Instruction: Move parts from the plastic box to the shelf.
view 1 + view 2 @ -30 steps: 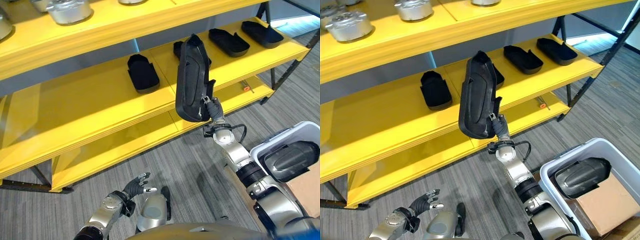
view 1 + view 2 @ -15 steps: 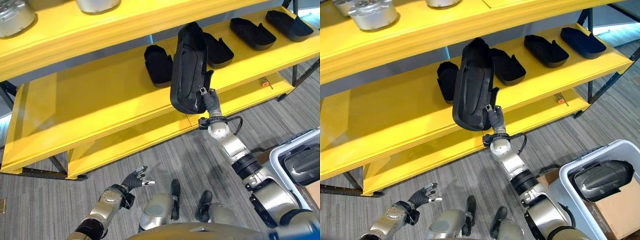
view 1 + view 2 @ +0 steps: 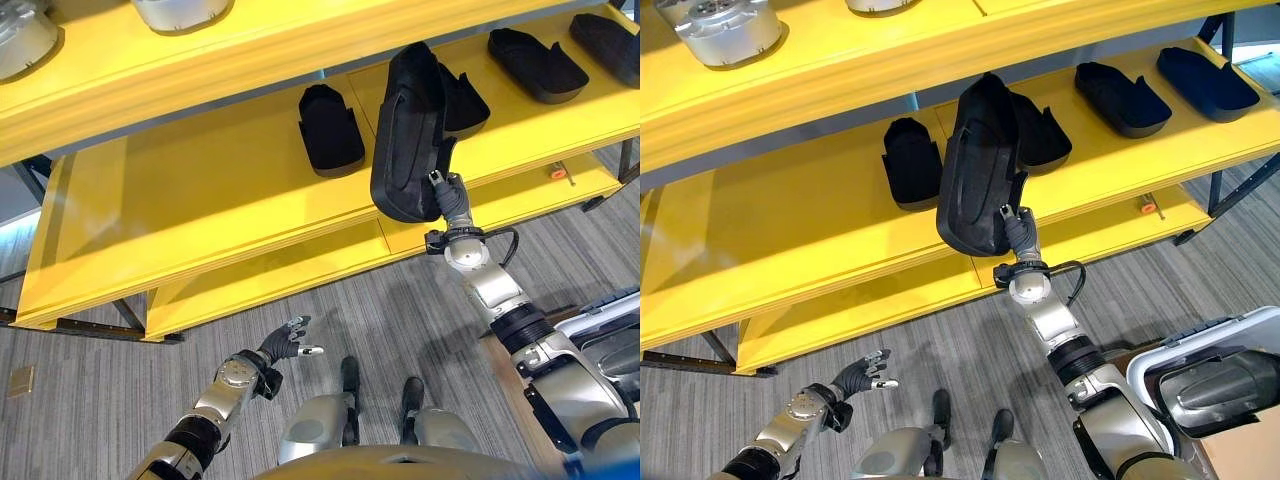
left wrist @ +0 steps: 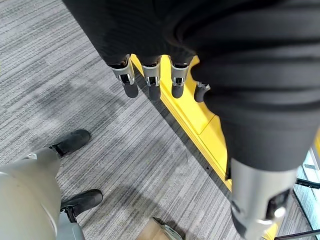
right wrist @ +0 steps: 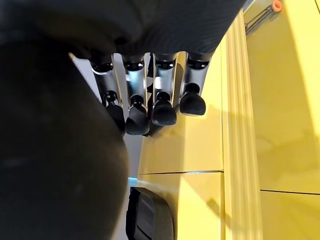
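My right hand [image 3: 447, 196] is shut on the lower end of a long black moulded part [image 3: 408, 135]. It holds the part upright in front of the middle yellow shelf [image 3: 200, 190]. In the right wrist view its fingers [image 5: 145, 102] curl against the black part [image 5: 55, 150]. Several similar black parts lie on that shelf, one [image 3: 330, 140] left of the held part and three [image 3: 535, 65] further right. The white plastic box [image 3: 1200, 345] stands on the floor at the lower right with a dark part [image 3: 1220, 385] in it. My left hand [image 3: 283, 340] hangs open, low over the floor.
Round silver metal parts [image 3: 720, 25] stand on the top shelf. An orange-handled tool [image 3: 560, 172] lies on the lowest shelf board [image 3: 280, 270]. Brown cardboard [image 3: 1240, 455] shows beside the box. The middle shelf has bare yellow room at its left half.
The camera has shifted, so the shelf and box sit differently in the picture. My right hand still holds the black part upright before the middle shelf, and my left hand stays low and open.
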Robot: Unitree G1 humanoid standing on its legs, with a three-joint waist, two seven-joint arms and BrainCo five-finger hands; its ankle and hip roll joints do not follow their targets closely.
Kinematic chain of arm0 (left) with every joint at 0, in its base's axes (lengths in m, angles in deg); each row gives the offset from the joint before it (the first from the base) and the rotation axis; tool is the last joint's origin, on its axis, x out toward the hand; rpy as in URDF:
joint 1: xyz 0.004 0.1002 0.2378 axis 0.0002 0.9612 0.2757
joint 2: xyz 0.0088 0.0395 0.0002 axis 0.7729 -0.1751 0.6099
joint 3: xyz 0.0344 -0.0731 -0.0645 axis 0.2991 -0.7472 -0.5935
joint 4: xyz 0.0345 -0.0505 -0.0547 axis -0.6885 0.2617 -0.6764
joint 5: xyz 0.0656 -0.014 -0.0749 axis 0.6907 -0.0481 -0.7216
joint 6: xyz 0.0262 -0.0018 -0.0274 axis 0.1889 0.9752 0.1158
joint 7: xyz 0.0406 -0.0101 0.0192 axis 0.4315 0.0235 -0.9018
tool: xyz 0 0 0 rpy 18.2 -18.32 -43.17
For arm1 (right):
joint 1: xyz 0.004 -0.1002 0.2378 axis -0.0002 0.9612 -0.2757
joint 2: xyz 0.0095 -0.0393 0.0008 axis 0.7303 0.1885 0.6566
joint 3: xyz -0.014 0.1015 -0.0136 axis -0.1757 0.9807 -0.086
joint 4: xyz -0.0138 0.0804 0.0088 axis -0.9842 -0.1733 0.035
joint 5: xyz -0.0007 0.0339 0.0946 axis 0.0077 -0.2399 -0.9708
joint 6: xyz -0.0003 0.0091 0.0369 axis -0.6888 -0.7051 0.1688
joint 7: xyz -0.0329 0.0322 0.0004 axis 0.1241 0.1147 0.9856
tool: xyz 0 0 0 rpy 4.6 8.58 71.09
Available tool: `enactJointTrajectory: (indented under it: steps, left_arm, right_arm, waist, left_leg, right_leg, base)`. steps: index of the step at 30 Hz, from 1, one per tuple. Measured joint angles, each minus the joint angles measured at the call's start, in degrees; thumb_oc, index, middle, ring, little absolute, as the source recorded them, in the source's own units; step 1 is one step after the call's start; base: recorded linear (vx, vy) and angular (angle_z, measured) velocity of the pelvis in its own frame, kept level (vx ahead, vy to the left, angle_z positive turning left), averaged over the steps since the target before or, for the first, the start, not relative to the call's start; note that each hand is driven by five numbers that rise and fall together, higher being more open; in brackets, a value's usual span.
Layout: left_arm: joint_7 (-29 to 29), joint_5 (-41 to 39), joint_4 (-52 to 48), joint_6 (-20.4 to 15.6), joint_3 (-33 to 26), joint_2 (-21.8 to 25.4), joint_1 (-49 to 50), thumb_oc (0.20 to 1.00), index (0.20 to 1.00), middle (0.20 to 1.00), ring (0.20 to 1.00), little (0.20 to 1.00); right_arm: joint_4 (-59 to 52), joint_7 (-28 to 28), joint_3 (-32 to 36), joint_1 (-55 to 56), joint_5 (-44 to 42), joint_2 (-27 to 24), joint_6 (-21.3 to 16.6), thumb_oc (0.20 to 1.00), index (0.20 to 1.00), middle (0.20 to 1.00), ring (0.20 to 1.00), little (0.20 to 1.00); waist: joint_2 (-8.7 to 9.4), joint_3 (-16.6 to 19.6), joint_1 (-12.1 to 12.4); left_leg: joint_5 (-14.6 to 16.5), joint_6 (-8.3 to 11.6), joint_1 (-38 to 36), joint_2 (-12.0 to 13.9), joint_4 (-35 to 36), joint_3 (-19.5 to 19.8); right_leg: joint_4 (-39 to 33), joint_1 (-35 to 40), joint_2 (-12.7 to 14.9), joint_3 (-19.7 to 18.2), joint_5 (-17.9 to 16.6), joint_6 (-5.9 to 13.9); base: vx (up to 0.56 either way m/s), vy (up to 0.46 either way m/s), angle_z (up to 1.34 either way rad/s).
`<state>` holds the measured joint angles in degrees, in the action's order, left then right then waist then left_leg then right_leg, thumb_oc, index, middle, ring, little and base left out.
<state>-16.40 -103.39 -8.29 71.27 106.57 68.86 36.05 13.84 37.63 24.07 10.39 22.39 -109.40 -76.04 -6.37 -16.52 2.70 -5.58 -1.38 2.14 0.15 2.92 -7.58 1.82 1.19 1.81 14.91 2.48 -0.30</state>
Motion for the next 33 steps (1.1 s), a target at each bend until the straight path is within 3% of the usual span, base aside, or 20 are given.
enactJointTrajectory:
  steps: [2, 5, 9, 10, 11, 12, 13, 15, 16, 18, 19, 20, 21, 22, 23, 24, 27, 33]
  left_arm:
    - [0.1, 0.0, -0.5, 0.5, 0.0, 0.0, 0.2, 1.000, 1.000, 1.000, 1.000, 1.000]
    - [1.3, 0.0, -0.7, 1.2, 0.1, 0.2, 0.2, 1.000, 1.000, 1.000, 1.000, 1.000]
    - [2.2, 1.0, -0.9, 2.0, 0.2, 0.1, -1.1, 1.000, 1.000, 1.000, 1.000, 1.000]
    - [3.1, 1.0, -1.1, 2.1, 0.4, 0.6, -3.9, 1.000, 1.000, 1.000, 1.000, 1.000]
    - [4.4, 1.1, -1.1, 2.2, 0.5, 0.9, -5.1, 1.000, 1.000, 1.000, 1.000, 1.000]
    - [5.7, 1.0, -1.1, 2.1, 0.8, 0.6, -5.3, 1.000, 1.000, 1.000, 1.000, 1.000]
    - [6.4, 1.0, -1.1, 2.1, 1.0, 0.3, -5.3, 1.000, 1.000, 1.000, 1.000, 1.000]
    - [7.0, 1.0, -0.8, 2.2, 2.6, -1.6, -5.8, 1.000, 1.000, 1.000, 1.000, 1.000]
    - [7.0, 1.0, -0.6, 2.2, 2.7, -2.7, -6.0, 1.000, 1.000, 1.000, 1.000, 1.000]
    - [7.0, 0.9, -0.8, 2.2, 2.7, -2.7, -6.8, 1.000, 1.000, 1.000, 1.000, 1.000]
    - [7.0, 0.9, -1.4, 2.2, 2.7, -1.9, -6.8, 1.000, 1.000, 1.000, 1.000, 1.000]
    - [7.0, 0.8, -2.3, 2.2, 2.6, -1.0, -6.1, 1.000, 1.000, 1.000, 1.000, 1.000]
    - [6.9, 0.4, -3.3, 2.9, 2.6, -0.4, -4.7, 1.000, 1.000, 1.000, 1.000, 1.000]
    - [7.0, -0.3, -3.3, 4.5, 2.7, -1.1, -2.8, 1.000, 1.000, 1.000, 1.000, 1.000]
    - [6.9, -0.3, -2.9, 5.2, 2.7, -1.0, -2.7, 1.000, 1.000, 1.000, 1.000, 1.000]
    - [7.0, -0.3, -2.8, 6.0, 2.7, -1.0, -2.9, 1.000, 1.000, 1.000, 1.000, 1.000]
    - [7.0, -0.8, -2.8, 6.1, 2.6, 0.0, -1.9, 1.000, 1.000, 1.000, 1.000, 1.000]
    - [6.9, -0.8, -2.8, 5.5, 2.5, 2.6, 0.8, 1.000, 1.000, 1.000, 1.000, 1.000]
  right_arm:
    - [0.0, 0.1, -0.1, 0.0, 0.0, 0.0, 0.0, 0.200, 0.200, 0.200, 0.200, 0.200]
    - [0.0, 0.2, -0.3, 0.0, 0.0, 0.1, 0.0, 0.200, 0.200, 0.200, 0.200, 0.200]
    - [-0.1, 0.2, -0.3, 0.1, 0.2, -0.5, 0.1, 0.200, 0.200, 0.200, 0.200, 0.200]
    - [-0.2, 0.1, 0.4, -0.3, 0.5, -1.0, 0.3, 0.200, 0.200, 0.200, 0.200, 0.200]
    - [-0.3, 0.1, 0.8, -0.7, 0.6, -0.7, 0.8, 0.200, 0.200, 0.200, 0.200, 0.200]
    - [-0.4, 0.1, 0.8, -0.8, 0.8, -0.4, 1.3, 0.200, 0.200, 0.200, 0.200, 0.200]
    - [-0.4, 0.0, 0.8, -0.8, 1.0, -0.4, 1.4, 0.200, 0.200, 0.200, 0.200, 0.200]
    - [-0.3, -0.2, 1.0, -0.8, 1.3, -2.0, 1.9, 0.200, 0.200, 0.200, 0.200, 0.200]
    - [-0.2, -0.2, 1.0, -0.8, 1.3, -3.1, 2.1, 0.200, 0.200, 0.200, 0.200, 0.200]
    - [-0.1, 0.0, 1.2, -0.9, 1.3, -3.9, 2.6, 0.200, 0.200, 0.200, 0.200, 0.200]
    - [-0.1, 0.1, 1.3, -0.9, 1.3, -2.8, 2.6, 0.200, 0.200, 0.200, 0.200, 0.200]
    - [0.0, 0.1, 1.1, -1.0, 1.3, -2.1, 2.6, 0.200, 0.200, 0.200, 0.200, 0.200]
    - [0.6, 0.2, 0.2, -1.1, 1.4, -2.3, 2.6, 0.200, 0.200, 0.200, 0.200, 0.200]
    - [1.4, 0.5, 0.2, -1.1, 1.9, -2.2, 2.6, 0.200, 0.200, 0.200, 0.200, 0.200]
    - [1.5, 0.3, 0.5, -0.5, 1.8, -1.9, 2.6, 0.200, 0.200, 0.200, 0.200, 0.200]
    - [1.5, 0.3, 0.5, 0.6, 1.7, -2.0, 2.7, 0.200, 0.200, 0.200, 0.200, 0.200]
    - [1.5, 0.9, 0.4, 1.6, 1.9, -1.7, 2.7, 0.200, 0.200, 0.200, 0.200, 0.200]
    - [1.1, 1.6, 0.4, 1.6, 1.8, 0.3, 2.2, 0.200, 0.200, 0.200, 0.200, 0.200]
  waist:
    - [-0.17, -0.1, 0.0]
    - [-0.25, -0.1, 0.1]
    - [-0.80, -0.6, -0.1]
    - [1.63, -2.6, -1.2]
    - [1.88, -3.5, -2.4]
    - [1.01, -3.6, -3.9]
    - [0.52, -3.9, -4.5]
    - [-1.62, -3.8, -6.5]
    - [-2.01, -4.0, -6.5]
    - [-1.20, -3.8, -5.9]
    - [-0.04, -4.0, -5.1]
    - [0.05, -4.0, -4.8]
    - [-0.17, -3.8, -4.6]
    - [-1.06, -3.2, -3.6]
    - [0.48, -3.7, -3.5]
    - [1.10, -3.5, -3.4]
    - [1.38, -3.3, -1.9]
    - [2.74, -2.5, 0.2]
  left_leg:
    - [0.9, 1.29, -0.1, 0.0, 0.1, -0.1]
    - [0.8, 1.14, -0.2, -0.4, 0.0, -0.3]
    - [0.3, 2.02, 0.9, -0.7, -1.8, -4.0]
    - [-1.6, 9.47, 2.6, -2.4, -4.7, -6.8]
    - [3.5, 5.53, 5.0, 1.4, -14.1, -14.4]
    - [6.8, 5.72, 3.9, 8.6, -20.5, -18.7]
    - [6.6, 6.16, 1.9, 10.3, -18.8, -18.1]
    - [2.6, 6.69, -4.1, 11.0, -10.3, -14.9]
    - [3.4, 6.93, -5.2, 9.6, -8.8, -13.8]
    - [4.8, 5.63, -4.7, 7.3, -10.0, -12.3]
    - [7.1, 5.23, -2.4, 7.2, -15.2, -10.2]
    - [8.9, 6.05, -0.7, 9.2, -17.4, -8.5]
    - [7.1, 7.32, -0.6, 12.8, -15.7, -2.6]
    - [10.5, 9.46, -2.6, 12.2, -13.3, -1.9]
    - [11.4, 10.27, -2.6, 10.0, -13.6, -3.2]
    - [11.7, 9.27, -2.2, 8.8, -13.8, -3.2]
    - [11.9, 7.14, -2.2, 6.7, -14.3, -3.7]
    - [11.6, 6.69, -2.9, 6.8, -14.1, -2.8]
  right_leg:
    - [-0.4, 0.4, 0.0, 0.0, 0.3, 0.43]
    - [-0.4, 0.5, 0.3, 0.0, 0.4, 0.42]
    - [1.2, 0.4, 1.5, 1.4, 1.5, -0.29]
    - [2.5, 0.0, 5.8, 3.0, 1.9, -1.35]
    - [2.7, 0.3, 6.8, 4.8, 1.8, -1.34]
    - [3.2, 0.6, 6.9, 5.2, 2.0, -1.19]
    - [4.0, 0.6, 7.3, 4.9, 2.1, -1.07]
    - [7.6, -0.9, 8.9, 4.0, 3.2, 0.81]
    - [9.4, -1.9, 10.1, 3.3, 3.3, 1.10]
    - [10.4, -2.8, 13.2, 2.2, 2.7, 2.09]
    - [10.0, -2.9, 14.7, 0.3, 2.9, 2.47]
    - [10.0, -2.9, 15.1, -0.4, 2.9, 3.41]
    - [12.5, -4.2, 16.0, -3.0, 4.0, 6.54]
    - [14.8, -6.6, 17.2, -5.9, 3.6, 8.80]
    - [14.4, -6.7, 19.5, -7.1, 2.1, 10.04]
    - [14.2, -6.9, 20.5, -6.8, 0.9, 9.01]
    - [13.4, -5.6, 20.5, -5.7, -1.9, 8.49]
    - [12.4, -3.6, 20.3, -5.1, -3.0, 9.19]
  base:
    - [0.15, -0.056, 0.04]
    - [0.11, -0.049, 0.03]
    - [0.05, 0.025, 0.23]
    - [0.10, 0.173, 0.75]
    - [0.04, 0.268, 0.82]
    - [0.09, 0.273, 0.47]
    - [0.14, 0.398, 0.17]
    - [0.16, 0.379, 0.00]
    - [0.13, 0.377, -0.06]
    - [0.15, 0.375, -0.02]
    - [0.16, 0.331, -0.11]
    - [0.20, 0.460, -0.20]
    - [0.22, 0.481, -0.61]
    - [0.18, 0.376, -0.58]
    - [0.13, 0.207, -0.48]
    - [0.09, 0.154, -0.01]
    - [0.10, 0.155, 0.08]
    - [0.02, 0.092, 0.09]
